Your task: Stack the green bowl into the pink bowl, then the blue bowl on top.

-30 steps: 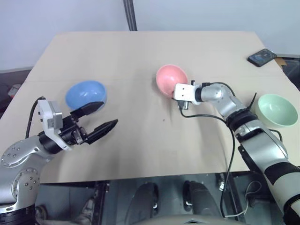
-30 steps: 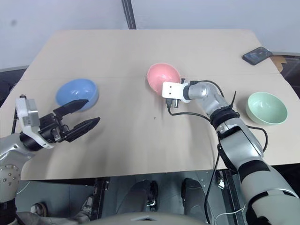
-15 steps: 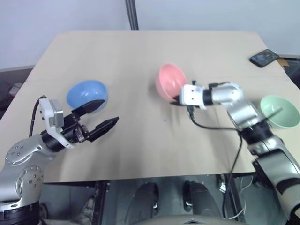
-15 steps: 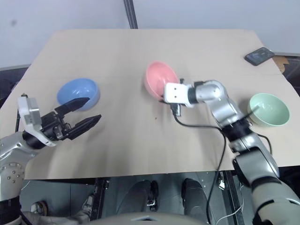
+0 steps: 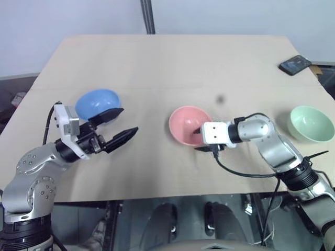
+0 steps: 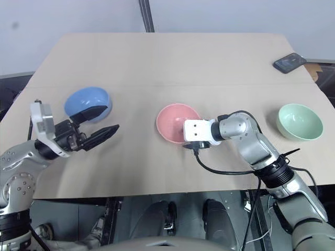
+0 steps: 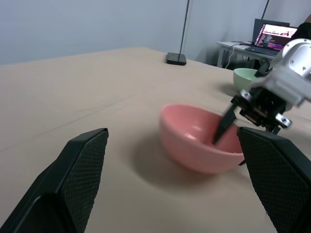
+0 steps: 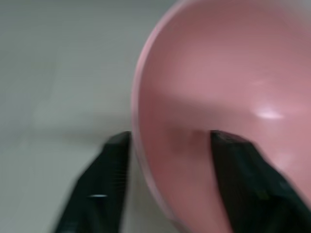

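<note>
The pink bowl (image 5: 186, 123) sits upright on the table, toward the front and middle. My right gripper (image 8: 170, 184) is at its near rim, open, with one finger (image 8: 243, 184) inside the bowl, the other outside, and the rim between them. The blue bowl (image 5: 97, 102) rests at the left. My left gripper (image 5: 127, 121) hovers open just in front and to the right of it, holding nothing and pointing toward the pink bowl (image 7: 194, 141). At the far right, the green bowl (image 5: 311, 123) stands alone.
A black phone (image 5: 294, 64) lies at the table's back right corner. A dark pole (image 5: 146, 15) rises behind the tan table (image 5: 172, 63). A cable loops from my right wrist near the front edge. A laptop (image 7: 274, 34) stands on a desk beyond.
My right gripper pulled the pink bowl from the table's middle toward the front edge, then opened off its rim. The left gripper has barely shifted.
</note>
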Controlling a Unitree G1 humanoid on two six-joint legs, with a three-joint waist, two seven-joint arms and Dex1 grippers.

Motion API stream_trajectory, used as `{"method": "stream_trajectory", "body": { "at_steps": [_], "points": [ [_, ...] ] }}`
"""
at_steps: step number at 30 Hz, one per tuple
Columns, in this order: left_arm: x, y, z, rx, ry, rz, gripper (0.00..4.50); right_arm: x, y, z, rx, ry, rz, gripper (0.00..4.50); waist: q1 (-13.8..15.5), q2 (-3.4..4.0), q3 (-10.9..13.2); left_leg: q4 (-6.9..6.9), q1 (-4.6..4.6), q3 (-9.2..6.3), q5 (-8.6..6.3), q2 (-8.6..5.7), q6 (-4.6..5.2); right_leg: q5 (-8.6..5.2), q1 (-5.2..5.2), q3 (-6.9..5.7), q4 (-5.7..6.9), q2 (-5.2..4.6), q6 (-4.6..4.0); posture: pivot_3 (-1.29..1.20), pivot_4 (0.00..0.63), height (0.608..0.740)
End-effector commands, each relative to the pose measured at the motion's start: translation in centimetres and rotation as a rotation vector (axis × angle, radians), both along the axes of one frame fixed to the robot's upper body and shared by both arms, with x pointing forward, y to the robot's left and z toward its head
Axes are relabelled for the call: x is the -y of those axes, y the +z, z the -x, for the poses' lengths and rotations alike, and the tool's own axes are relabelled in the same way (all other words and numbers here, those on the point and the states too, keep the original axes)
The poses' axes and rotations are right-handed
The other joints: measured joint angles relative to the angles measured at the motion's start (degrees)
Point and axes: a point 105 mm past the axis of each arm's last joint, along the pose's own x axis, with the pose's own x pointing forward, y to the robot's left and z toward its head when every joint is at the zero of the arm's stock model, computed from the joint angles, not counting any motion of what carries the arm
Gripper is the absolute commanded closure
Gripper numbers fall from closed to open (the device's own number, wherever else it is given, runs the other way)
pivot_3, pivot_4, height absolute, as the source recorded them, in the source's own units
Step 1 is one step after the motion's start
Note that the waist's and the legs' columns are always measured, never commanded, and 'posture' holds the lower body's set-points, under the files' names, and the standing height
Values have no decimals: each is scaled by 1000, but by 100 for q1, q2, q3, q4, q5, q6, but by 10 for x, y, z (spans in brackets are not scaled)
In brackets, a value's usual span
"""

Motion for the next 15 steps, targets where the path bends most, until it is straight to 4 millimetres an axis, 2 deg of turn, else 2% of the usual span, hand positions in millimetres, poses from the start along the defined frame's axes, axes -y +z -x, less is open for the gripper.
{"method": "stream_trajectory", "body": {
  "at_steps": [1,6,9,10,13,15],
  "points": [
    [8,5,2,30,-34,-2,0,31,37,4,10,-184,-169,58,37,-2,-1,0,-2,-1,0,-1,0,0,0,-1,-1,-1,0,0,150,740],
    [22,10,-5,42,-106,-5,0,83,53,26,-41,-441,-310,58,131,-4,-3,0,-3,-10,-2,-6,2,0,3,-9,-3,-7,-1,0,150,740],
    [35,16,-15,61,-169,-1,0,162,47,7,72,-891,-264,58,113,-8,-9,0,8,-1,-1,0,2,-3,4,1,3,3,-4,0,150,740],
    [37,16,-18,64,-182,1,0,183,43,4,85,-1011,-257,58,122,-10,-9,1,8,-1,-1,-2,2,-3,9,0,3,4,-4,0,150,740],
    [43,15,-25,63,-212,3,0,226,32,-2,134,-1219,-212,58,105,-12,-12,6,8,11,-1,-14,6,-1,10,8,2,0,-1,0,150,740],
    [46,14,-28,61,-230,6,0,243,23,-5,147,-1296,-195,58,74,-12,-11,5,8,14,-2,-15,9,-1,8,11,1,3,0,0,150,740]
  ]
}}
